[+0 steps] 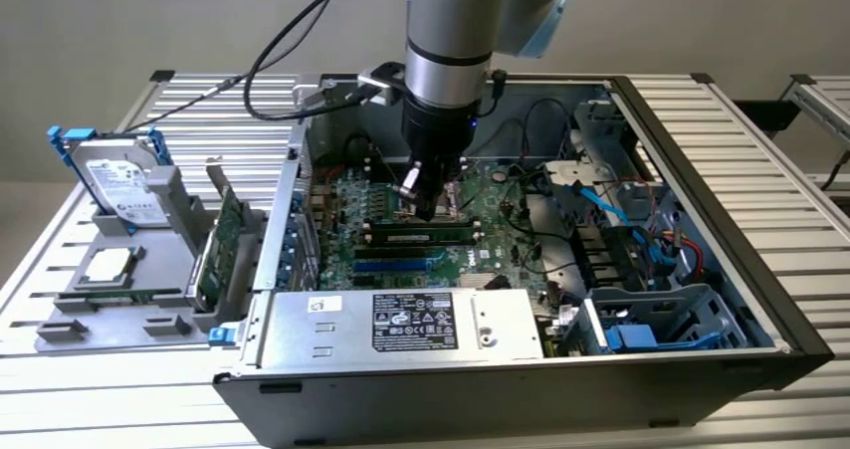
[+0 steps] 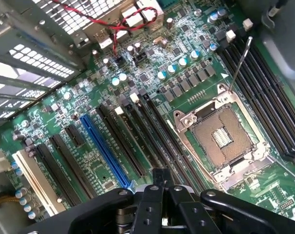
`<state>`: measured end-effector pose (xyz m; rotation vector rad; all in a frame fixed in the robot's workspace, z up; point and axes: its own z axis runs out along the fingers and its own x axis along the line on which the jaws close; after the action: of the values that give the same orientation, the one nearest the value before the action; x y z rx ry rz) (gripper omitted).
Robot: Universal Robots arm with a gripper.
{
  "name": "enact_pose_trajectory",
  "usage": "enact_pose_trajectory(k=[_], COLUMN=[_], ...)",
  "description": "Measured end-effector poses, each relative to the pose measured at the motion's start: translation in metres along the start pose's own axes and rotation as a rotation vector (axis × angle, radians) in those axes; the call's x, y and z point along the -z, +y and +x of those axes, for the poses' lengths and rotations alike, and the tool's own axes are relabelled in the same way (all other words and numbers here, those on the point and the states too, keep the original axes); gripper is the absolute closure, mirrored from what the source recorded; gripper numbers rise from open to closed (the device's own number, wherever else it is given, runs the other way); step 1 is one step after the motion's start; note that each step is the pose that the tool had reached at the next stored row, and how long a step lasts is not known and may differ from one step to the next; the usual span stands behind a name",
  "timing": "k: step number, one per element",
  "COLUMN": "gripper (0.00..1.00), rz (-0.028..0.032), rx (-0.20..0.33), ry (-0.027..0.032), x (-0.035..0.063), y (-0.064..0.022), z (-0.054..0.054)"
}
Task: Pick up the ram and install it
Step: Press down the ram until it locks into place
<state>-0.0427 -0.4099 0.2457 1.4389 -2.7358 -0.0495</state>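
A thin green strip that looks like the ram [image 1: 126, 297] lies flat in the grey holder [image 1: 119, 325] at the exterior view's left, outside the computer case. My gripper [image 1: 422, 206] hangs inside the open case [image 1: 691, 270], low over the green motherboard [image 1: 512, 235] and far from the holder. In the wrist view the black fingers [image 2: 152, 195] meet, shut, with nothing between them. Beneath them lie the blue slot [image 2: 106, 146], several black slots and the CPU socket [image 2: 225, 139]. The long black memory slots [image 2: 269, 97] beside the socket look empty.
The holder also carries a hard drive [image 1: 117, 182], a small square chip [image 1: 106, 267] and an upright green card [image 1: 219, 245]. Inside the case are the power supply [image 1: 412, 322] at the front, cables and drive bays [image 1: 638, 270] at the exterior view's right.
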Motion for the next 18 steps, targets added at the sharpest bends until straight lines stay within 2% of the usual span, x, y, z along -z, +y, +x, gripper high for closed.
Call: enact_pose_trajectory(k=[18], gripper=[0.89], rz=[-0.0081], rx=[-0.274], ry=[-0.0142], x=[0.0000], y=[0.0000], z=[0.0000])
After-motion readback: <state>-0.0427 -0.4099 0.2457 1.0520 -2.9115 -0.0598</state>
